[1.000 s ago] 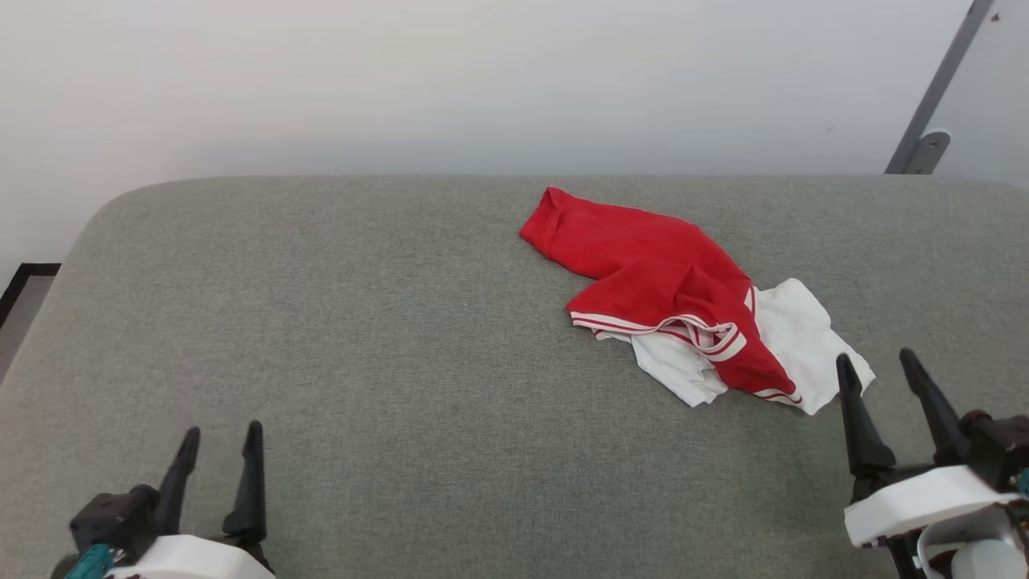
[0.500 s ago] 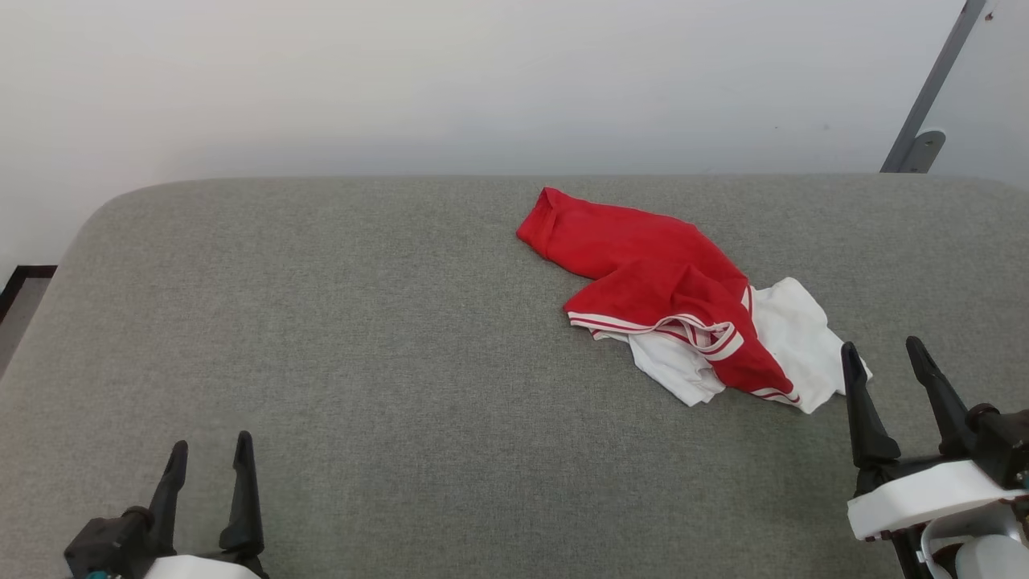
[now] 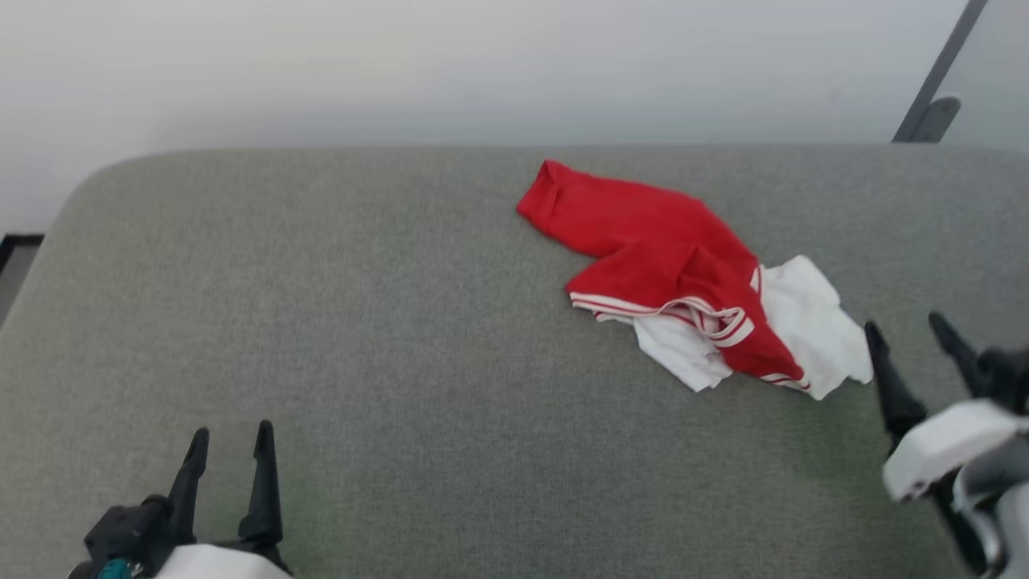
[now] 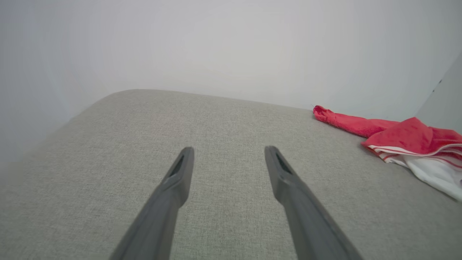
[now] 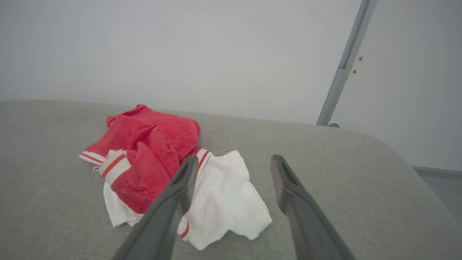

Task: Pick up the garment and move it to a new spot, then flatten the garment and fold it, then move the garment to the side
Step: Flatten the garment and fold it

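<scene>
Garment (image 3: 659, 241) sits crumpled right of centre; right gripper (image 3: 904, 322) hangs beside its white edge, presumably staged for pickup; left gripper (image 3: 231, 429) waits lower left. Both wide open, empty.

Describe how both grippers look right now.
The left gripper and right gripper each have two long, tapered dark fingers, slotted near the tips, on a black base with a white wrist shell. A teal part sits by the left base.
</scene>
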Tool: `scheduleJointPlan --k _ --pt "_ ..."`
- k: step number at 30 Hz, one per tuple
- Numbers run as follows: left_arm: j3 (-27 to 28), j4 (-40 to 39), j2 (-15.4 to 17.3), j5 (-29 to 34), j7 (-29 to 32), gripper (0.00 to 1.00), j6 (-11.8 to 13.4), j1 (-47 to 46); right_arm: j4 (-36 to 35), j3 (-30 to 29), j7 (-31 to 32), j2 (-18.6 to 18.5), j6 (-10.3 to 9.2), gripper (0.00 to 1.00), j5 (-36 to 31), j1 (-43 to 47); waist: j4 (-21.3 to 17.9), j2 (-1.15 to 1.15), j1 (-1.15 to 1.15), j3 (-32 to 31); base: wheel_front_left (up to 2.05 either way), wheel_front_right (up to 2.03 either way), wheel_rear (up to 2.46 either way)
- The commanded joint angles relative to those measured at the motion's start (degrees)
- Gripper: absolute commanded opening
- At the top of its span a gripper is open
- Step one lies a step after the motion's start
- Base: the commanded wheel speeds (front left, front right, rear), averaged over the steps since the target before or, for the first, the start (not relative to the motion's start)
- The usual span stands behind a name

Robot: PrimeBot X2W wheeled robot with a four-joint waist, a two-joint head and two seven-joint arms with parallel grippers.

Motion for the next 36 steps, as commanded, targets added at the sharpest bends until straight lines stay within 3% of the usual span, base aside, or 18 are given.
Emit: scheduleJointPlan --k 1,6,12,19,24,25,26,27,29,36 --pt "-0.27 -0.08 -0.21 -0.15 -0.29 1.0 -0.2 -1.22 0.57 0.67 1.82 -1.43 0.01 1.0 -0.03 -1.58 0.55 0.0 0.0 1.58 0.0 0.0 0.0" --pt "-1.67 0.3 -1.03 -0.64 -0.29 1.0 -0.21 -3.56 4.03 6.2 11.68 -10.62 0.01 1.0 3.41 -9.04 2.1 0.0 0.0 6.47 0.0 0.0 0.0" --pt "-3.41 1.26 -2.01 -1.35 -0.29 1.0 -0.2 -6.88 8.92 15.56 22.72 -20.15 0.01 1.0 12.42 -16.55 4.68 0.0 0.0 11.55 0.0 0.0 0.0" --pt "-4.11 1.8 -2.83 -1.78 -0.29 1.0 -0.16 -10.3 9.64 25.82 37.81 -27.39 0.01 1.0 25.77 -22.19 6.84 0.0 0.0 16.33 0.0 0.0 0.0" --pt "-4.54 1.85 -3.18 -2.02 -0.29 1.0 -0.16 -12.07 6.81 31.51 42.24 -30.58 0.02 1.0 31.67 -23.23 7.81 0.0 0.0 18.78 0.0 0.0 0.0" --pt "-4.53 1.88 -3.32 -2.02 -0.29 1.0 -0.16 -12.28 6.23 32.75 42.77 -31.14 0.02 0.49 32.46 -23.14 7.84 0.0 0.0 19.1 0.0 0.0 0.0" --pt "-4.58 1.97 -3.44 -2.0 -0.29 1.0 -0.16 -12.68 5.86 33.44 42.99 -31.63 0.02 0.31 33.41 -23.05 7.83 0.0 0.0 19.3 0.0 0.0 0.0" --pt "-4.7 2.05 -3.51 -2.0 -0.29 1.0 -0.16 -13.04 5.91 33.71 42.41 -32.22 0.02 0.0 33.76 -23.16 7.75 0.0 0.0 19.45 0.0 0.0 0.0" --pt "-4.99 2.01 -3.66 -2.06 -0.29 1.0 -0.16 -13.46 5.93 34.06 40.37 -33.2 0.0 0.0 33.81 -23.93 7.27 0.0 0.0 19.64 0.0 0.0 0.0" --pt "-5.97 1.42 -2.61 -1.78 -0.29 1.0 -0.16 -15.16 13.25 26.78 28.92 -34.8 -0.12 0.0 33.69 -27.36 4.4 0.0 0.0 19.83 0.0 0.0 0.0"
